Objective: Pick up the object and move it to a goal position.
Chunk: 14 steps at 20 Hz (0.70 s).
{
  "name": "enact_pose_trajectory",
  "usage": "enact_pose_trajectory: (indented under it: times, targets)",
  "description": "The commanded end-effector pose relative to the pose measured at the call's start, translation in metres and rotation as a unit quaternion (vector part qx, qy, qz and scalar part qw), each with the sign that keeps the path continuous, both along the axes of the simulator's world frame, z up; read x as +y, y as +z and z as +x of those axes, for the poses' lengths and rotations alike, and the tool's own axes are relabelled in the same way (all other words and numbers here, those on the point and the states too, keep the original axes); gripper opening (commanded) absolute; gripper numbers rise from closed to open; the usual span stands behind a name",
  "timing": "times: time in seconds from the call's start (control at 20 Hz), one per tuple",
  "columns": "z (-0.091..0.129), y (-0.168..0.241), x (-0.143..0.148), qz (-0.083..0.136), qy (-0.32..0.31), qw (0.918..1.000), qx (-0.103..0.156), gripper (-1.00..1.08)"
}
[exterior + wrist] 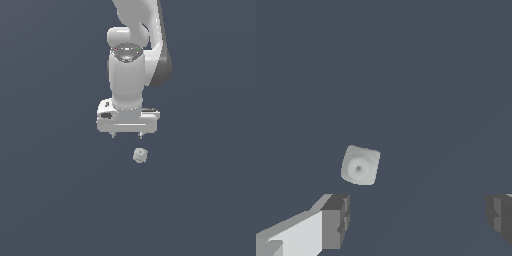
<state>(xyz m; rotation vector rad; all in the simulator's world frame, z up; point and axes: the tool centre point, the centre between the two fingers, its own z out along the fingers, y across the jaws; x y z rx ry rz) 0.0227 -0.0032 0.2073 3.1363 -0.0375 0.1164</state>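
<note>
One smooth white robot gripper [126, 135], jaws spread wide, hangs near a tiny, lumpy, pale grey-white cubic blob [140, 155].

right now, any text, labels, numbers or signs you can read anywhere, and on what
None can be read.
The object is plain pale grey, with no lettering in either view.
The gripper and its fingers carry no print.
Small red and green specks on the wrist ring are not legible marks.

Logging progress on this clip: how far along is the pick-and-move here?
Early stage. Done: the gripper is open near the object. In hand: lining up; the wrist view shows the object outside the gap between the fingers. Left: closing on it, lifting, carrying to the goal, which is not visible.
</note>
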Motion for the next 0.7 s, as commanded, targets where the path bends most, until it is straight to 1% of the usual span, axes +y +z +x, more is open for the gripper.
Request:
enact_pose_trajectory:
  times: [0.0,0.15,0.4,0.65]
  targets:
    - [0.0,0.0,0.0,0.0,0.0,1.0,0.0,1.0]
    - [0.0,-0.002,0.004,0.003,-0.001,1.0,0.0,1.0]
    - [-0.001,-0.007,0.022,0.014,-0.006,0.9999,-0.001,1.0]
    - [-0.001,-0.008,0.022,0.015,-0.007,0.9999,-0.001,1.0]
